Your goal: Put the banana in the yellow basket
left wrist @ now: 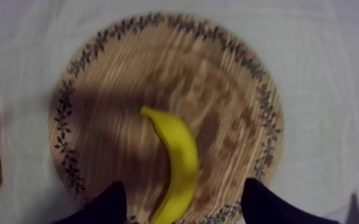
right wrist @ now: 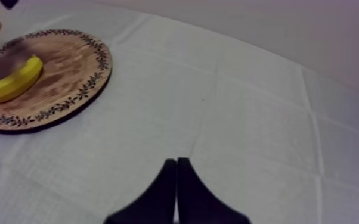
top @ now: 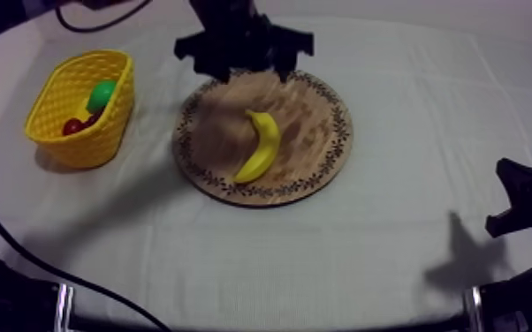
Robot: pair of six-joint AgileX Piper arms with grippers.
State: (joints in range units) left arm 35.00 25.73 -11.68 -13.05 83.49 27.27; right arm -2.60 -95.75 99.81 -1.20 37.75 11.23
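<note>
1. Hovering over the far rim of the round wooden board (top: 315, 113), my left gripper (top: 252, 67) points down at it from the upper side of the table.
2. Its two black fingers (left wrist: 107, 207) are spread wide. One end of the banana (top: 261, 146) lies well below them, and neither finger touches it.
3. The banana lies flat near the middle of the board, curved, with its length running from the far side toward the near side.
4. The yellow basket (top: 102, 141) stands on the grey-white cloth (top: 393, 238) at the left of the board, close to it but apart from it.
5. In the basket lie a green fruit (top: 102, 94) and a small red fruit (top: 72, 127), the red one just beside and below the green.
6. My right gripper (right wrist: 176, 163) sits low at the right side of the table over bare cloth, well apart from the board. Its fingers are pressed together into a narrow wedge with nothing between them.
</note>
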